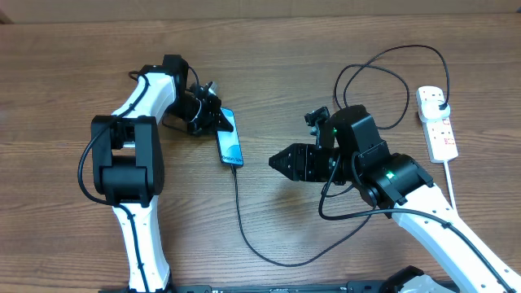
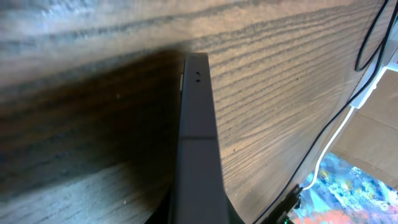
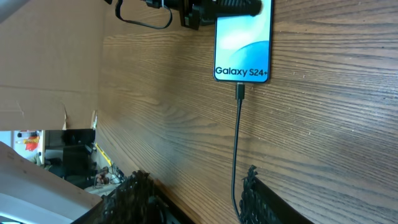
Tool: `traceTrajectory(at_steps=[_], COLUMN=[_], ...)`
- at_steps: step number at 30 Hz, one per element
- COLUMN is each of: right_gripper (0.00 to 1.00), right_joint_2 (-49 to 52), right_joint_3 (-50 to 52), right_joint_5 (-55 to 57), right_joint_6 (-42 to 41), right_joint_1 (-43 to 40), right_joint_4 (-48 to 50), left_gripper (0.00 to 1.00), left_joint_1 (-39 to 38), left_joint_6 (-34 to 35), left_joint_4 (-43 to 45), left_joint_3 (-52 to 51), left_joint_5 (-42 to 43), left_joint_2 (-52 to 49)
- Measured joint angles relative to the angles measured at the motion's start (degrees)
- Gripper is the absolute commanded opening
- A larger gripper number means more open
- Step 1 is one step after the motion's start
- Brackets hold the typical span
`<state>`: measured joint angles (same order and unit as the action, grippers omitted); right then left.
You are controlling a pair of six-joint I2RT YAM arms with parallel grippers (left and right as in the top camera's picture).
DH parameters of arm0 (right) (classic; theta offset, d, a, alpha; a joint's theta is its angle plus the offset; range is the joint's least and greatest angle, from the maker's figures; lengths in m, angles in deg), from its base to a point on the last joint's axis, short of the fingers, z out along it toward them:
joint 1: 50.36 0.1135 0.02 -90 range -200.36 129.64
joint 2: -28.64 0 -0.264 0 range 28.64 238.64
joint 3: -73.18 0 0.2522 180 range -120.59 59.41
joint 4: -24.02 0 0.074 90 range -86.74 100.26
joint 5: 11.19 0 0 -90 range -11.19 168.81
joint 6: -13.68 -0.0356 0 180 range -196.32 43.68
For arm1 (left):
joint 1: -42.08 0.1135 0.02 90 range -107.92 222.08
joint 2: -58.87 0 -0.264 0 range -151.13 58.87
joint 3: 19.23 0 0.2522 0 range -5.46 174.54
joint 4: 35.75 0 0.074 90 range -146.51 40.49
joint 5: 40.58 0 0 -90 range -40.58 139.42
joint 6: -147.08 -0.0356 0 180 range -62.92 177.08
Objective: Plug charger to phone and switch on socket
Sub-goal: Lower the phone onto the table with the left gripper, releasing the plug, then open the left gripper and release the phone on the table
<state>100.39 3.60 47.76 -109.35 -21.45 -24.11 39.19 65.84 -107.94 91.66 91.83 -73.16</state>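
While the left gripper looks clamped on the phone mid-table, charger seated in its bottom port, the right gripper hangs part open, empty. Socket lies far right: clear those cable loops, press the red-marked switch squarely.

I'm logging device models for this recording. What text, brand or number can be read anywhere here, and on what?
"Galaxy S24+": dark text on the lit screen of the phone, at its cable end, in the right wrist view.
Overhead view: the same screen text is too small to read.
Power strip: red marks by its switches, but no legible text.
Nothing else is readable.
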Motion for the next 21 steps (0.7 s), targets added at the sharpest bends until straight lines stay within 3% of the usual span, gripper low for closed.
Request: traceTrajectory(at_steps=[7, 21], right_gripper=[0.5, 0.55], right_joint_2=[0.0, 0.0], right_joint_3=[0.0, 0.0], right_joint_5=[0.0, 0.4], right_joint_6=[0.1, 0.1], right_joint_1=[0.0, 0.0], right_joint_4=[0.0, 0.0], left_gripper=[0.05, 0.16], left_joint_1=[-0.1, -0.1], left_joint_6=[-0.2, -0.2], left_joint_4=[0.1, 0.1], left_joint_3=[0.0, 0.0], left_joint_5=[-1.7, -3.2], left_joint_2=[0.0, 0.0])
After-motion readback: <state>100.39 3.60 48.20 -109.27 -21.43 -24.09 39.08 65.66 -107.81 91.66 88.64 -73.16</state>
